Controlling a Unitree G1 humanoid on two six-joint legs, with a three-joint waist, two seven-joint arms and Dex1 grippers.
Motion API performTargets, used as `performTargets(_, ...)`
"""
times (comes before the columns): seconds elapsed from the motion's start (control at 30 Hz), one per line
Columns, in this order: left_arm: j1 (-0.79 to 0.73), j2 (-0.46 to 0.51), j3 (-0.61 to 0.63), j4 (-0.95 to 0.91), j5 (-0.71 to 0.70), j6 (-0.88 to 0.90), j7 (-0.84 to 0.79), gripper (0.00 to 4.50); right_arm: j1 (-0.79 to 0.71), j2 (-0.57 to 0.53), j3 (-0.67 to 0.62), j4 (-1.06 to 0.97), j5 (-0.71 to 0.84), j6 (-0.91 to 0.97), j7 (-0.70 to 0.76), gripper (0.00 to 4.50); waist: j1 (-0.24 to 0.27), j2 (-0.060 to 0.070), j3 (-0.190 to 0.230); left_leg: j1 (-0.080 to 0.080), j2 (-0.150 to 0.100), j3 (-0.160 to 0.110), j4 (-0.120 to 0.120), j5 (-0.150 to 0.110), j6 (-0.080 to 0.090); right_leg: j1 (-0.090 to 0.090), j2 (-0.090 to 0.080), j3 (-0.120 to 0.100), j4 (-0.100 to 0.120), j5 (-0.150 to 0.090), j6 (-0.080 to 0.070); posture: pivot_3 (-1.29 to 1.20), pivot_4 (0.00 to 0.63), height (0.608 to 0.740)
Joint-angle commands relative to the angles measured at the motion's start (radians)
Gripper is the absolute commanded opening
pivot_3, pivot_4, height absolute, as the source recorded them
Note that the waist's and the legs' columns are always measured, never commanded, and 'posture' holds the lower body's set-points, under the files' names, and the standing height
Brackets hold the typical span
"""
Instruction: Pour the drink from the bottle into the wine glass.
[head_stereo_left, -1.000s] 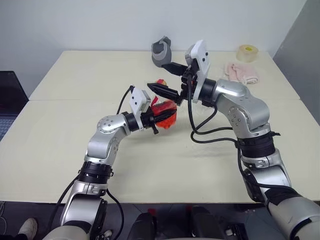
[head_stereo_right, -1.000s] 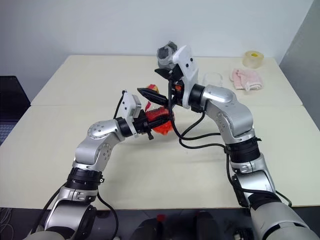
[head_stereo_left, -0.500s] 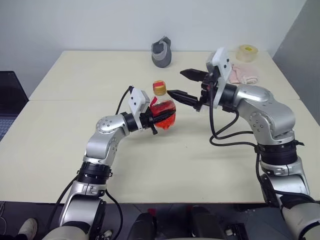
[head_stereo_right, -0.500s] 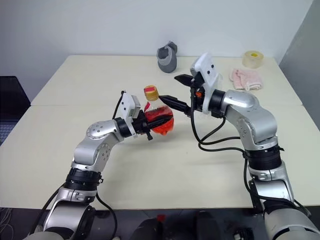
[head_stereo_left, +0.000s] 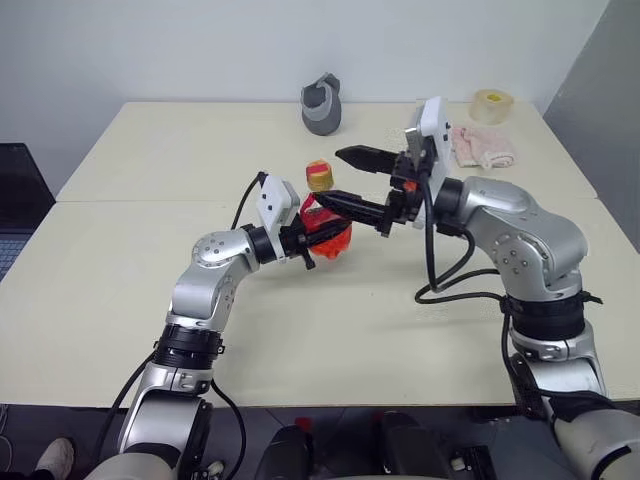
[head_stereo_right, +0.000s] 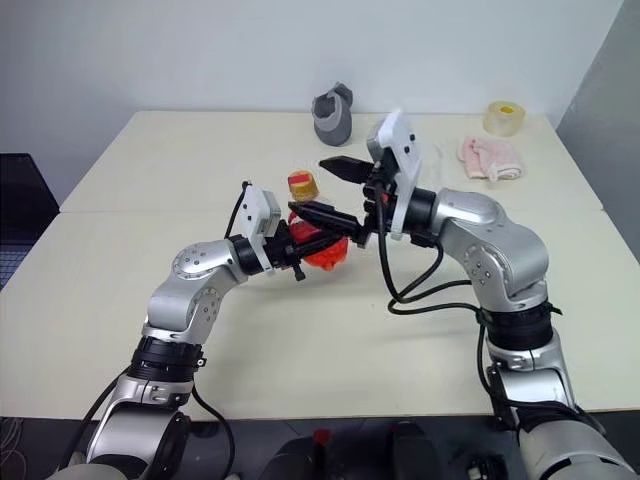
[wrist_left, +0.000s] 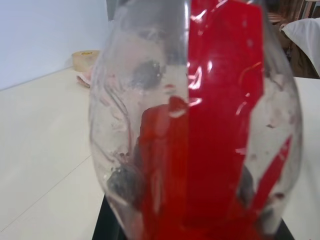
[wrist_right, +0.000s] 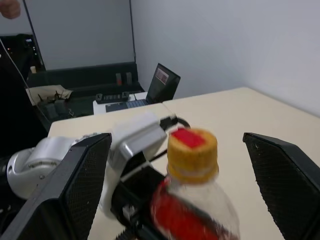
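Note:
The bottle (head_stereo_left: 328, 222), small and clear with a yellowish cap (head_stereo_left: 319, 176), stands upright above the table (head_stereo_left: 150, 160), and my left gripper (head_stereo_left: 318, 236) is shut on its rounded body. The red drink (head_stereo_left: 336, 240) sits in its lower part; close up, the bottle (wrist_left: 195, 125) fills the left wrist view. My right gripper (head_stereo_left: 329, 176) reaches in from the right, open wide, one finger on each side of the cap (wrist_right: 192, 148) without touching it. The wine glass is hidden.
At the table's far edge sit a grey object (head_stereo_left: 322, 103), a roll of tape (head_stereo_left: 490, 104) and a pink cloth (head_stereo_left: 484, 146). A seam (head_stereo_left: 130, 200) crosses the table. An open laptop (wrist_right: 165, 80) stands beyond the table's left end.
My right gripper, by the cap a second ago, drew back to the right, then returned; its open fingers now flank the cap. My left gripper and the bottle stayed still.

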Motion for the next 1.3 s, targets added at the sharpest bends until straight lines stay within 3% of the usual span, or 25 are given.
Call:
performTargets(0.03, -0.006, -0.001, 0.011, -0.048, -0.014, -0.019, 0.0, 0.95, -0.034, 0.022, 0.01, 0.014, -0.014, -0.043, -0.005, 4.5, 0.0, 0.0, 0.0, 0.0, 0.0, 0.0, 0.0, 0.0, 0.0, 0.0, 0.0, 0.0, 0.0, 0.0, 0.0, 0.0, 0.15, 0.74)
performTargets(0.53, -0.003, -0.006, 0.01, -0.062, -0.014, -0.012, 0.013, 0.95, -0.085, 0.089, 0.041, 0.146, -0.092, -0.131, -0.008, 4.5, -0.001, 0.0, 0.0, 0.0, 0.0, 0.0, 0.0, 0.0, 0.0, 0.0, 0.0, 0.0, 0.0, 0.0, 0.0, 0.0, 0.15, 0.74)
performTargets(0.63, 0.0, -0.008, 0.009, -0.065, -0.014, -0.01, 0.015, 0.95, -0.087, 0.088, 0.036, 0.15, -0.08, -0.122, 0.004, 3.88, -0.001, 0.0, 0.0, 0.0, 0.0, 0.0, 0.0, 0.0, 0.0, 0.0, 0.0, 0.0, 0.0, 0.0, 0.0, 0.0, 0.15, 0.74)
performTargets(0.87, -0.003, -0.008, 0.011, -0.063, -0.016, -0.012, 0.021, 0.95, -0.081, 0.083, 0.028, 0.136, -0.057, -0.103, 0.019, 1.42, -0.001, 0.0, 0.0, 0.0, 0.0, 0.0, 0.0, 0.0, 0.0, 0.0, 0.0, 0.0, 0.0, 0.0, 0.0, 0.0, 0.15, 0.74)
performTargets(0.9, -0.004, -0.008, 0.011, -0.062, -0.016, -0.013, 0.021, 0.95, -0.082, 0.084, 0.027, 0.137, -0.056, -0.103, 0.02, 1.24, -0.001, 0.0, 0.0, 0.0, 0.0, 0.0, 0.0, 0.0, 0.0, 0.0, 0.0, 0.0, 0.0, 0.0, 0.0, 0.0, 0.15, 0.74)
performTargets(1.1, 0.006, 0.001, 0.012, -0.085, -0.023, -0.005, 0.011, 0.95, -0.096, 0.067, 0.037, 0.144, -0.051, -0.114, 0.077, 1.26, -0.001, 0.0, 0.0, 0.0, 0.0, 0.0, 0.0, 0.0, 0.0, 0.0, 0.0, 0.0, 0.0, 0.0, 0.0, 0.0, 0.15, 0.74)
performTargets(1.3, 0.076, 0.056, 0.014, -0.196, -0.061, 0.046, -0.033, 0.95, -0.16, 0.004, 0.066, 0.236, -0.114, -0.312, 0.292, 1.26, -0.004, 0.0, 0.0, 0.0, 0.0, 0.0, 0.0, 0.0, 0.0, 0.0, 0.0, 0.0, 0.0, 0.0, 0.0, 0.0, 0.15, 0.74)
